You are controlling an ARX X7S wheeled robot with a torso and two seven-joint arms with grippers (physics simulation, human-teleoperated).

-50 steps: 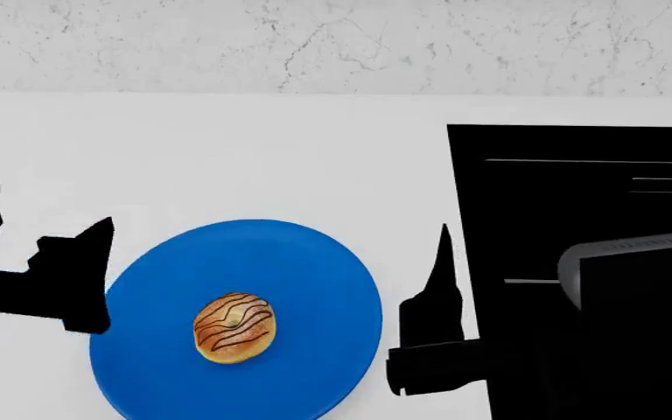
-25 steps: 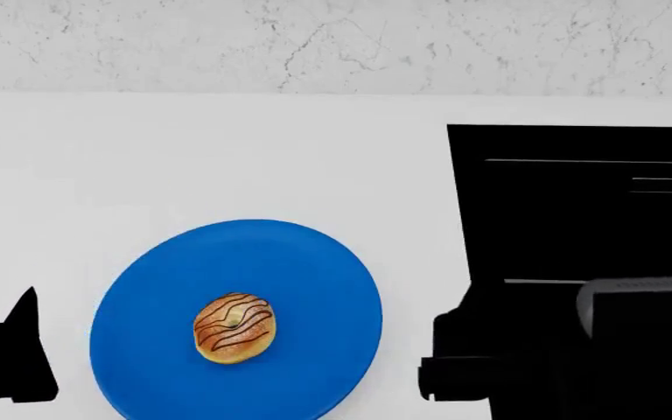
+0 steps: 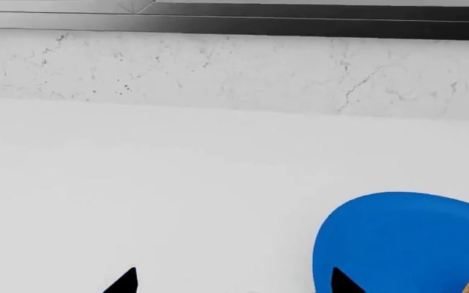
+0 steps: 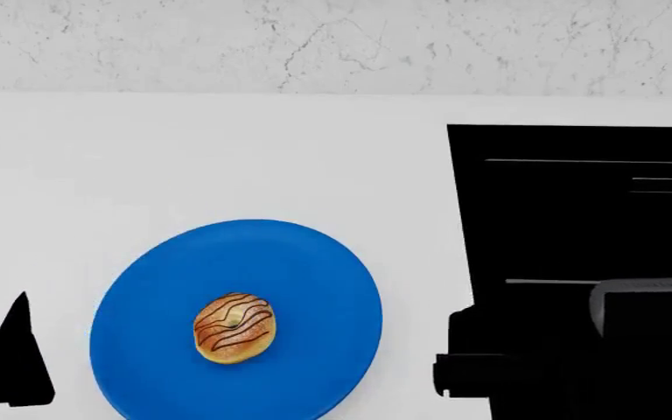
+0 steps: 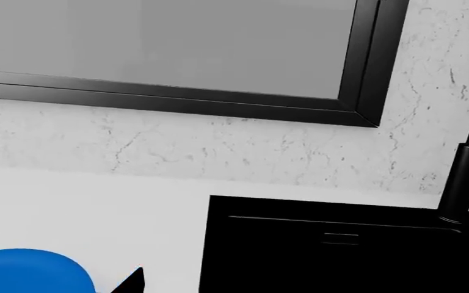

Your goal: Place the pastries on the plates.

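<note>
Both claws hold nothing: left claw spread wide, right claw unclear

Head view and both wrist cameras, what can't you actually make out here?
- Right gripper: head view, merges with the black sink; jaws unreadable.
- Left gripper: cut by the frame edge; the left wrist view shows two separated fingertips.
- Blue plate: near rim cropped.
- Bun: only a sliver shows in the left wrist view.
- No second plate or pastry appears.
</note>
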